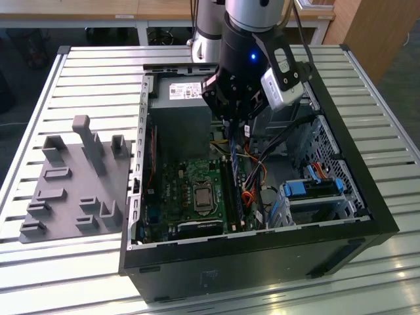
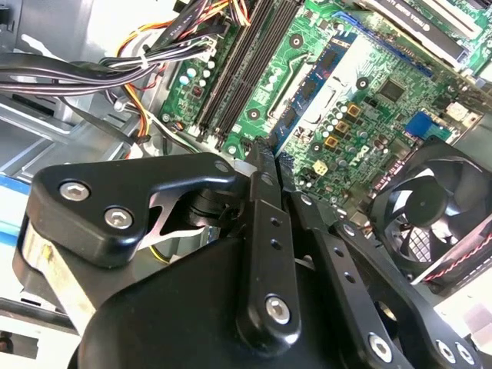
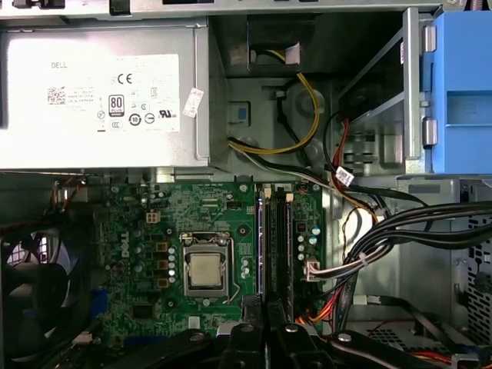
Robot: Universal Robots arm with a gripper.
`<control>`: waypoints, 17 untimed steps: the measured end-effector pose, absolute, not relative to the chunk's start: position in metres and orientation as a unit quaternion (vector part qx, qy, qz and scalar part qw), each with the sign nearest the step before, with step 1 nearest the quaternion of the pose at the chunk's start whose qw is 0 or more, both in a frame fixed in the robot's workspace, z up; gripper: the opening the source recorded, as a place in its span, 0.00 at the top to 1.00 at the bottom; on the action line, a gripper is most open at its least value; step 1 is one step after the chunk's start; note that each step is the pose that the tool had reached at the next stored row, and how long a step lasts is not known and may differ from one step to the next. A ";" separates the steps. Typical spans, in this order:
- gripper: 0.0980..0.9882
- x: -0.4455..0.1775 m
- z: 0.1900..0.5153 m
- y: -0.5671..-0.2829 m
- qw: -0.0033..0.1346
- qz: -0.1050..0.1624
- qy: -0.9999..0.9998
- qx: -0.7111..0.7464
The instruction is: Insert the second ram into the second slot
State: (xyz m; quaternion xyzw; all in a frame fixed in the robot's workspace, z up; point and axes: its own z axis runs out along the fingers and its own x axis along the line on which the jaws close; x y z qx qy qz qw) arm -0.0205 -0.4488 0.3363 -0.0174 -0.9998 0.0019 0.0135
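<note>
One grey fixture tray (image 1: 72,185) is lying near the edge of the slatted table (image 1: 39,279) on the exterior view's left; just beside it, one open computer case (image 1: 262,252) is taking up the table's middle, with one power supply (image 1: 180,92) (image 3: 100,100) sitting against its far wall; one green motherboard (image 1: 174,190) (image 3: 146,207) is lying flat on the case floor, carrying one processor socket (image 1: 200,195) (image 3: 206,269) near its centre, and one fan (image 2: 423,215) (image 3: 31,284) is sitting at the board's edge; to the socket's right in the exterior view, the single arm's one gripper (image 1: 233,123) (image 2: 267,157) (image 3: 260,307) is hanging over the board, its two fingers (image 2: 261,200) pressing together on the second ram (image 1: 233,157) (image 3: 260,238); the one thin blue stick is standing on edge beneath the fingertips, running lengthwise along the bank of memory slots (image 1: 226,191) (image 3: 280,246), on the side nearest the socket; whether it is touching a slot cannot be told; bundled cables (image 3: 384,231) are trailing past the slots; a blue drive bracket (image 1: 308,188) is sitting by the case's near corner on the exterior view's right.
</note>
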 end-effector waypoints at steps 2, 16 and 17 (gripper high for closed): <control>0.96 -0.021 0.335 -0.449 0.013 0.002 -1.000 -0.017; 0.96 -0.021 0.325 -0.449 0.013 0.002 -1.000 -0.004; 0.96 -0.021 0.324 -0.449 0.013 0.002 -1.000 -0.001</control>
